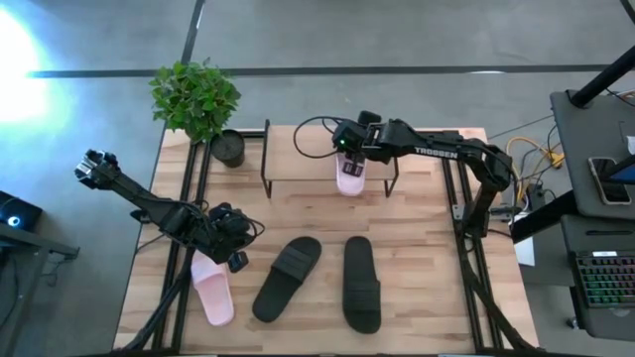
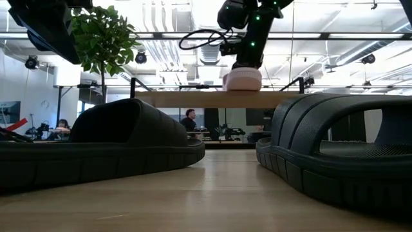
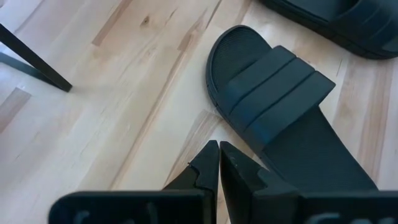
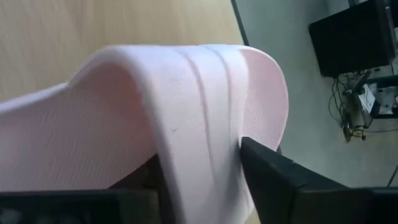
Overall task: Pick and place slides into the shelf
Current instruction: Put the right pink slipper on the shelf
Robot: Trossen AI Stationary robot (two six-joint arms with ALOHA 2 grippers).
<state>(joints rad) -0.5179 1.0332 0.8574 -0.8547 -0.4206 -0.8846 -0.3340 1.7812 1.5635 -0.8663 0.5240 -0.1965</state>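
One pink slide (image 1: 350, 177) lies on the shelf (image 1: 298, 159), a low rack with a wooden plank top; the low view shows this pink slide (image 2: 243, 78) on the plank (image 2: 193, 98). My right gripper (image 1: 347, 151) is over it, opening around its strap. The other pink slide (image 1: 212, 290) lies on the table at the near left. Two black slides (image 1: 288, 278) (image 1: 362, 283) lie sole-down beside it. My left gripper (image 1: 234, 248) hovers shut between that pink slide and the left black slide (image 3: 280, 93), touching nothing. My right gripper is letting go of one side of the pink slide's strap (image 4: 217, 155). One finger (image 4: 280, 180) is on the strap's outer side and the other reaches under the strap's arch. The fingers come from above, slanting from the right. The slide's sole rests on the shelf top.
A plant (image 1: 195, 99) in a dark pot stands at the table's far left, next to the shelf. The shelf's black side frames (image 1: 266, 159) rise at each end. Bare wood lies between the shelf and the black slides.
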